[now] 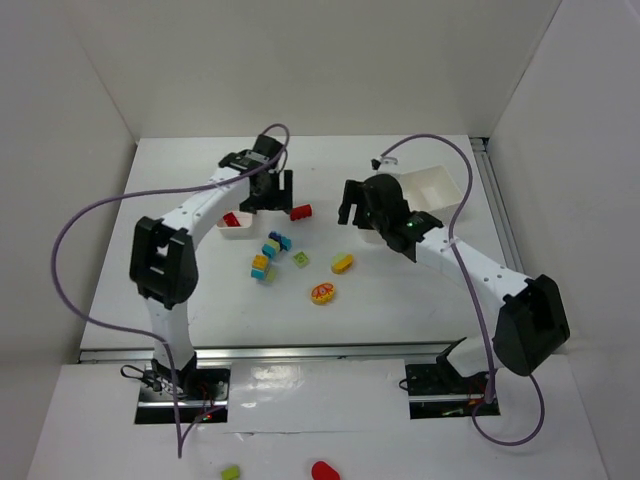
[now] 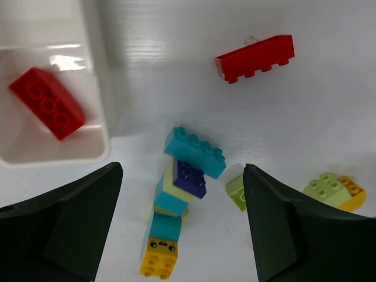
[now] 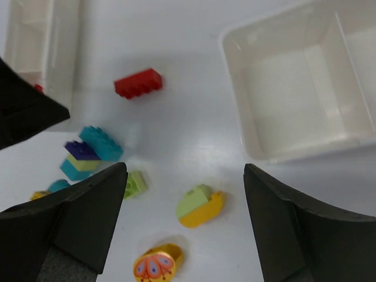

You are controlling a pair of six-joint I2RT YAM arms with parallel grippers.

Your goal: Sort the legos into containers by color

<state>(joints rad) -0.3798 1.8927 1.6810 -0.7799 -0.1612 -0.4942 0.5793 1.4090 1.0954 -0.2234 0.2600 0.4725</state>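
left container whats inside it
One red lego in the end compartment of the left container; the rest of it is cut off or under the left arm.

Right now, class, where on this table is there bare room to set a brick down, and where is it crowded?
Bare: the stretch between the loose red brick and the right tray; also the near strip between the orange disc and the table edge. Crowded: beside the left tray, around the blue stack and lime brick.

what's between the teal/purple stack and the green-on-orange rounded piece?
One small lime green brick, on the table between the stack and the rounded piece. The right wrist view shows it best; the left wrist view shows it too.
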